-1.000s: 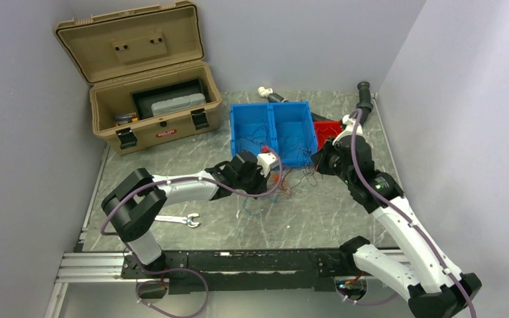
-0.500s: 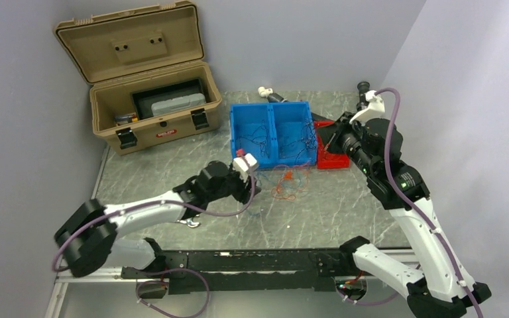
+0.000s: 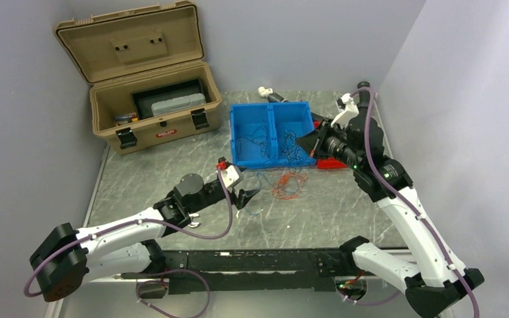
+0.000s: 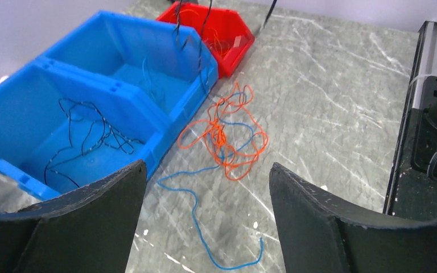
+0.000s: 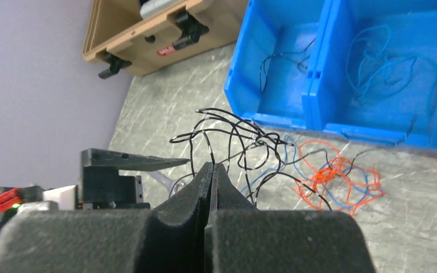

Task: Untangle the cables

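Black wires (image 5: 227, 136) pinched in closed right gripper (image 5: 211, 168), held high over mid-bench, likely bound for blue bin (image 4: 11, 114); left gripper (image 4: 205, 170) wide open, empty, facing orange-blue tangle (image 4: 227, 142) mid-bench.

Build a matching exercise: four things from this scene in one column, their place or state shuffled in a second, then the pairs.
1. black wire bundle
2. orange tangle
3. left gripper
4. red bin

a. open, holding nothing
b. standing at the blue bin's end
c. pinched in the right gripper
d. spread loose on the table

Pairs: 1-c, 2-d, 3-a, 4-b
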`<state>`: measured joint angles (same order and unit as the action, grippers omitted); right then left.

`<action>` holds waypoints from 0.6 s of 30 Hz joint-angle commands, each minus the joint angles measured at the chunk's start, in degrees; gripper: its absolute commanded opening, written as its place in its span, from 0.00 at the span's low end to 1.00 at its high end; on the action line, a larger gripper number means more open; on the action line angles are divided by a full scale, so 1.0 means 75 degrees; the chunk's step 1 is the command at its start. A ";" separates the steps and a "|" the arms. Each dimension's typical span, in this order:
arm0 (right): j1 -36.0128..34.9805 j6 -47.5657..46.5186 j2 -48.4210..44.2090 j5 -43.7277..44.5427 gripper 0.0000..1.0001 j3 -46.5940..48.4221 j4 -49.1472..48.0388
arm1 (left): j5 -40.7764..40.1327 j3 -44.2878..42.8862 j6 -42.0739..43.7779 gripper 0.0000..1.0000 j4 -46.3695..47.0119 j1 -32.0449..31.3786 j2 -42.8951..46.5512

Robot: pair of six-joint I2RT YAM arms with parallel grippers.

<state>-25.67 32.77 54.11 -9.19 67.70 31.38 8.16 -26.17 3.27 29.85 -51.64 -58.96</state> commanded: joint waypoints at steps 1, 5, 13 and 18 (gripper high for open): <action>0.0011 0.0415 0.0085 -0.0696 0.00 -0.0381 -0.0611 | -0.0306 -0.0428 0.0680 0.84 0.0220 -0.0385 0.0216; 0.0013 0.0650 0.0157 -0.0919 0.00 -0.0617 -0.0886 | -0.1228 -0.0778 0.1297 0.86 0.0035 -0.1018 0.0081; 0.0010 0.0972 0.0288 -0.1326 0.00 -0.0881 -0.1260 | -0.1631 -0.1860 0.1822 0.83 -0.0335 -0.1514 -0.0822; 0.0007 0.0949 0.0247 -0.1215 0.00 -0.0907 -0.1230 | -0.2103 -0.2758 0.1740 0.53 -0.1123 -0.1576 -0.1655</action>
<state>-25.67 38.87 56.47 -17.58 61.14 25.02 -3.29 -41.71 15.31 25.23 -62.92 -68.05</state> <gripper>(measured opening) 0.007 0.734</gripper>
